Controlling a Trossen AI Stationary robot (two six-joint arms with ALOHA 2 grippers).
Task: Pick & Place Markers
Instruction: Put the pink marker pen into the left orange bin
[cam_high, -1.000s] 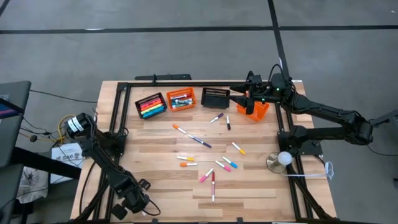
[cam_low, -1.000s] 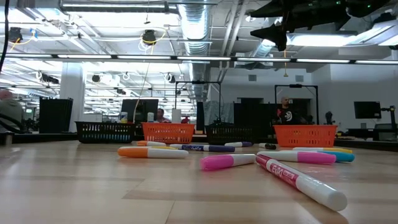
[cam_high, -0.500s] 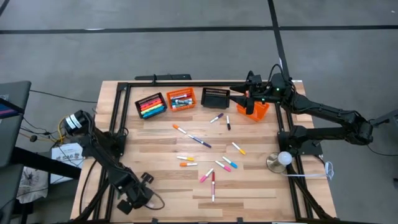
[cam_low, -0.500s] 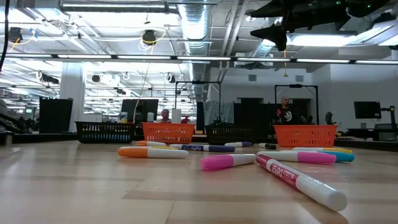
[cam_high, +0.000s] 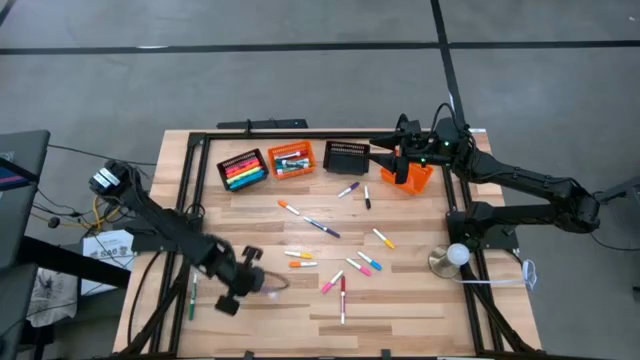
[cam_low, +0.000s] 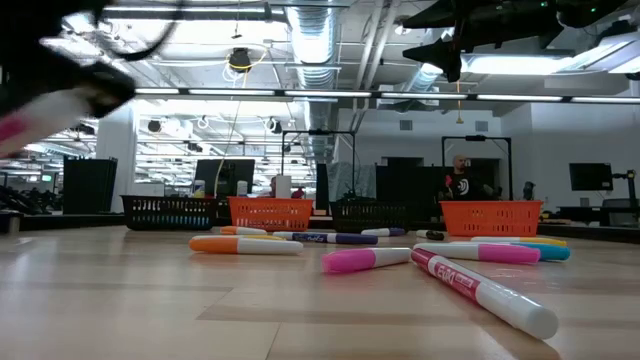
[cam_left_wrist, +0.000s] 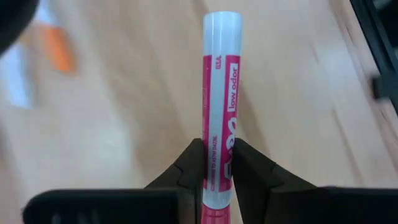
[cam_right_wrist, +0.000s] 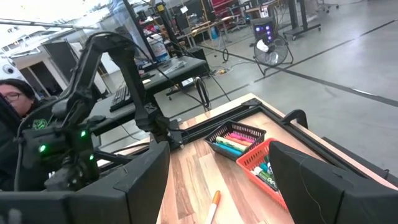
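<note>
Several markers lie scattered flat on the wooden table, and in the low view they show close up. My left gripper hovers over the table's near left part, shut on a pink-and-white marker; it shows blurred at the low view's upper left. My right gripper hangs open, high above the orange basket at the far right, its fingers wide apart. More markers lie in a black basket and an orange basket. My left gripper pinches the pink-and-white marker between its two fingers, on the printed pink barrel. The fingers are crosswise to the marker, whose white end sticks out to the side, away from the arm. The marker is lifted clear of the table.
Four baskets stand in a row along the far edge, among them an empty-looking black one. A dark frame rail borders the table. A round metal stand with a white ball sits at the right edge. A green marker lies by the left rail.
My left arm has swung from the table's near left corner up and toward the table's middle, and its gripper with the marker has come into the low view at the upper left. The right arm and the markers on the table have kept still.
</note>
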